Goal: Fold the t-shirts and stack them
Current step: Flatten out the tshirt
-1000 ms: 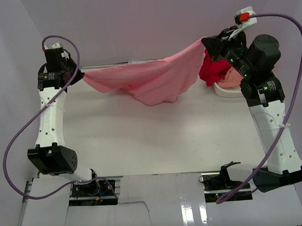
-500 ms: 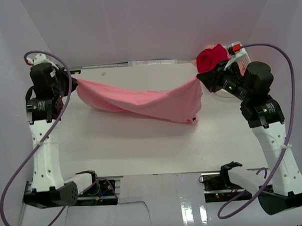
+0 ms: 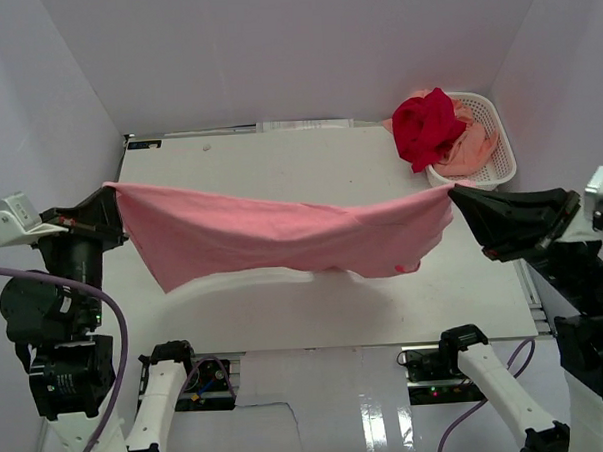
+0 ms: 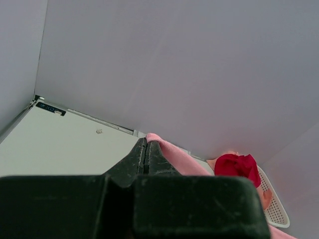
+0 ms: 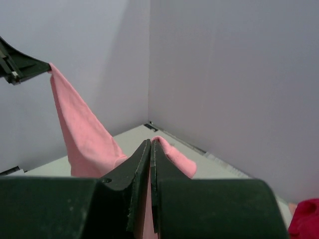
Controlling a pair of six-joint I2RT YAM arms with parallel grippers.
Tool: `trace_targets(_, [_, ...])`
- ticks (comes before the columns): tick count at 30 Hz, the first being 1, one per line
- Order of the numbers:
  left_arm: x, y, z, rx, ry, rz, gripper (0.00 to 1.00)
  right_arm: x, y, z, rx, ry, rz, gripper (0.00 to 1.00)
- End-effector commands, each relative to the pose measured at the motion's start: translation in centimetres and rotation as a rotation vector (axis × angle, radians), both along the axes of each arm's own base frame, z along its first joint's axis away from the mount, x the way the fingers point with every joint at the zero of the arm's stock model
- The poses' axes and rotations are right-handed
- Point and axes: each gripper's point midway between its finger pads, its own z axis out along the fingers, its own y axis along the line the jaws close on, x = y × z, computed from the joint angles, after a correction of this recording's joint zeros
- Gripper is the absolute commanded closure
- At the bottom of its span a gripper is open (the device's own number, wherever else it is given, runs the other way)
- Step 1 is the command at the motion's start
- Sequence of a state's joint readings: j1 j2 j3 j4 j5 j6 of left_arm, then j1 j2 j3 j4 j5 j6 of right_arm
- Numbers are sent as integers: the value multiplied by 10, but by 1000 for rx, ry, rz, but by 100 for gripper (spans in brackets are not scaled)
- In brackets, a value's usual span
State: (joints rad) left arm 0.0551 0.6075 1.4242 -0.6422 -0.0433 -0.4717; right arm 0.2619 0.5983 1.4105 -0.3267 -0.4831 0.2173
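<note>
The pink t-shirt point(image 3: 282, 237) hangs stretched in the air between both grippers, well above the table point(image 3: 279, 167). My left gripper point(image 3: 112, 208) is shut on its left corner, seen in the left wrist view point(image 4: 146, 141) with pink cloth point(image 4: 174, 157) beside the tips. My right gripper point(image 3: 454, 193) is shut on its right corner, seen in the right wrist view point(image 5: 151, 142), where the shirt point(image 5: 79, 129) runs to the other gripper. The deep red t-shirt point(image 3: 424, 126) and the peach-salmon t-shirt point(image 3: 468, 151) lie in the basket.
The white lattice basket point(image 3: 498, 137) stands at the table's far right corner; it also shows in the left wrist view point(image 4: 275, 204). Pale walls close in the table on three sides.
Both arms have lifted high and pulled back toward the near edge, spreading apart and drawing the pink shirt taut in the air. The red shirt now lies uncovered on the basket.
</note>
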Motion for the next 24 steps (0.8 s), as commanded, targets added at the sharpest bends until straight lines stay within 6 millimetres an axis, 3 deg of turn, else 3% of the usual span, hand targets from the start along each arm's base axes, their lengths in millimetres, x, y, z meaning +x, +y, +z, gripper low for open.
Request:
trace_targets(1, [8, 5, -15, -15, 43, 25, 100, -47, -7, 45, 34, -214, 29, 92])
trace_targets(3, [1, 5, -13, -28, 31, 26, 100, -64, -12, 58, 44, -262, 26, 92])
trace_targets(9, [-42, 2, 29, -83, -102, 16, 100, -94, -15, 85, 64, -345, 57, 92])
trace_targets(18, [-59, 8, 37, -94, -138, 55, 100, -127, -16, 111, 93, -423, 119, 92])
trace_targets(21, [-57, 12, 29, -100, -127, 76, 100, -128, -18, 110, 108, -420, 112, 92])
trace_targets(24, [-53, 13, 14, -114, -102, 82, 100, -104, -14, 94, 122, -335, 105, 92])
